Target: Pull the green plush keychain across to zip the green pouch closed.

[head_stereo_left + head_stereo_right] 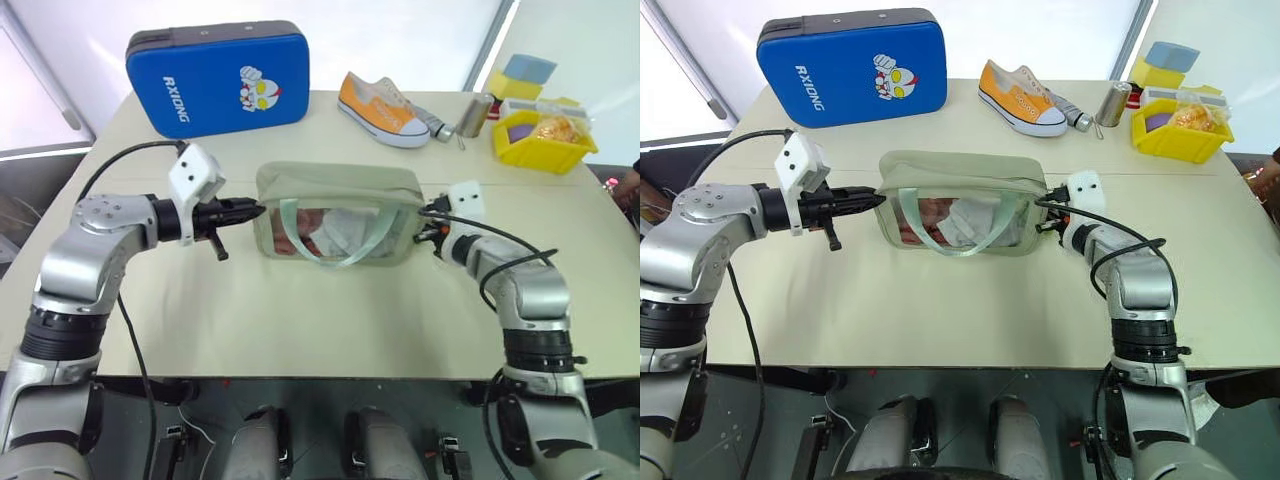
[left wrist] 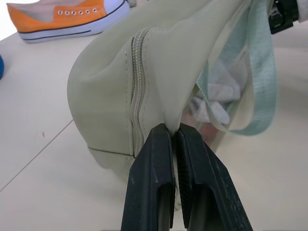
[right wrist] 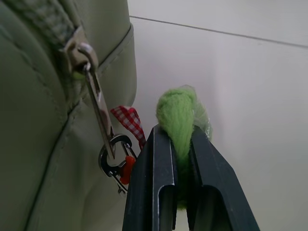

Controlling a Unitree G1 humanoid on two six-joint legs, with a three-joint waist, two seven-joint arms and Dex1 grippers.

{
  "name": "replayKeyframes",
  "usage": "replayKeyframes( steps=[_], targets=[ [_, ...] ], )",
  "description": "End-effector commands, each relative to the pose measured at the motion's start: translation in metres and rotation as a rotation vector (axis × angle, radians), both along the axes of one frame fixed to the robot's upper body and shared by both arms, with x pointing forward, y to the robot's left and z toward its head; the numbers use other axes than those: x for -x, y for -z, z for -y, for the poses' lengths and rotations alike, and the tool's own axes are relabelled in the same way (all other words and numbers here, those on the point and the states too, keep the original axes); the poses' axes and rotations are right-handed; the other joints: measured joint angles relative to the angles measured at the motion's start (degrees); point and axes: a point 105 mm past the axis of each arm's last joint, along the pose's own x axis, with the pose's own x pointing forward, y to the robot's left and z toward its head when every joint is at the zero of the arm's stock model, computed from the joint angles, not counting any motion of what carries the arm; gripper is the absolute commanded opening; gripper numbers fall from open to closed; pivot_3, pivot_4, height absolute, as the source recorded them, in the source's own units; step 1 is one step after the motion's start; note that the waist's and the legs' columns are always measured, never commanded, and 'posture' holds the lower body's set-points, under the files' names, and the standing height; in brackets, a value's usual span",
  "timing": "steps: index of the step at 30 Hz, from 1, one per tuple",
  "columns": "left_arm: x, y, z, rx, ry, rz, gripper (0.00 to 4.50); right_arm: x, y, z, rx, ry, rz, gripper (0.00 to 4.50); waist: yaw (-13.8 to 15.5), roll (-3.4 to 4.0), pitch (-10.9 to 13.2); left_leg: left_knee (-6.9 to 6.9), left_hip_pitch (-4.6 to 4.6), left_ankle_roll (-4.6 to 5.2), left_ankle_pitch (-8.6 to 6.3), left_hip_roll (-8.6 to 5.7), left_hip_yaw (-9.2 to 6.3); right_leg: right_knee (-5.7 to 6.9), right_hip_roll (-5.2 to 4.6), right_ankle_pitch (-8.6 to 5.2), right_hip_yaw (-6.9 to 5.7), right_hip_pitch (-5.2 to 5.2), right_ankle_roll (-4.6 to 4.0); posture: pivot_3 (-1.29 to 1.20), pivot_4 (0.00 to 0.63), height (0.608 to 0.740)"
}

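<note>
A green pouch [image 1: 335, 215] is held at both ends on a pale tabletop [image 1: 300, 320], its zipper drawn fully across.

The left gripper [image 1: 256, 209] is clamped shut on a fold of fabric at the pouch's left end, beside the zipper seam seen in the left wrist view. At the right end, the right gripper [image 3: 182, 144] is closed tight on the green plush keychain [image 3: 178, 115], which is pinched between the black fingers just beside the metal zipper pull [image 3: 98, 106], a clasp and a scrap of red checked ribbon [image 3: 129, 120]. The mint handle [image 1: 330, 245] is draped over the pouch's clear front. A blue case [image 1: 220, 78], an orange shoe [image 1: 382, 107] and a yellow bin [image 1: 543, 142] are set along the far edge.
</note>
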Motion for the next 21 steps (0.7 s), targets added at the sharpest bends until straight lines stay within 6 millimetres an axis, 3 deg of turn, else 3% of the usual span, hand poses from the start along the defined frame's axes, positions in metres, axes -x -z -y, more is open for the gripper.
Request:
replayKeyframes(
  steps=[1,3,5,8,12,13,15,21],
  targets=[
    [0.003,-0.004,0.003,-0.004,0.01,0.021,0.0,0.005,0.006,-0.008,0.025,-0.045,-0.012,0.04,-0.1,0.0,0.0,0.0,0.0,0.0,0.0,0.0,0.0,0.0,0.0,0.0,0.0,0.0,0.0,0.0,0.15,0.74],
    [0.003,-0.004,0.002,-0.004,0.008,0.022,0.0,0.003,-0.003,-0.008,0.018,-0.065,0.015,0.04,-0.1,0.01,0.0,-0.01,0.03,0.0,0.0,0.0,-0.01,0.0,0.01,0.0,0.0,0.0,0.0,0.0,0.15,0.74],
    [0.003,-0.004,0.001,-0.011,0.005,0.028,0.0,0.0,-0.021,-0.007,0.004,-0.1,0.068,0.77,-0.1,0.01,0.0,-0.02,0.03,0.01,0.0,0.01,-0.02,0.0,0.02,0.0,0.0,0.0,0.0,0.0,0.15,0.74],
    [0.001,-0.012,-0.002,0.016,-0.005,0.031,1.13,-0.002,-0.057,0.001,0.015,-0.171,0.137,2.16,-0.1,0.05,0.0,-0.02,0.03,0.01,-0.01,0.0,0.01,-0.01,0.02,0.0,0.03,0.0,0.0,0.0,0.15,0.74],
    [-0.001,-0.03,-0.015,0.062,-0.023,0.023,3.24,0.008,-0.092,0.018,0.122,-0.294,0.157,4.2,0.2,0.07,0.1,-0.04,0.02,0.04,-0.02,-0.01,-0.02,-0.02,0.02,0.0,0.03,-0.02,0.0,0.0,0.15,0.74],
    [-0.002,-0.035,-0.019,0.073,-0.028,0.019,3.71,0.012,-0.098,0.021,0.14,-0.329,0.151,4.5,0.1,0.04,0.1,-0.04,0.01,0.05,-0.03,-0.01,-0.02,-0.04,0.02,0.0,0.03,-0.02,0.0,0.0,0.15,0.74],
    [-0.003,-0.045,-0.029,0.083,-0.049,0.009,4.48,0.024,-0.111,0.023,0.168,-0.421,0.145,4.5,0.0,0.04,0.1,-0.06,0.0,0.15,-0.09,0.01,-0.03,-0.15,0.05,0.0,0.02,0.0,0.0,0.0,0.15,0.74],
    [-0.005,-0.068,-0.055,0.095,-0.079,0.014,4.48,0.066,-0.146,0.0,0.125,-0.728,0.154,4.5,-0.4,0.08,0.1,-0.08,0.01,0.14,-0.08,0.08,0.02,-0.2,0.1,0.0,0.02,-0.02,0.0,0.0,0.15,0.74]
  ],
)
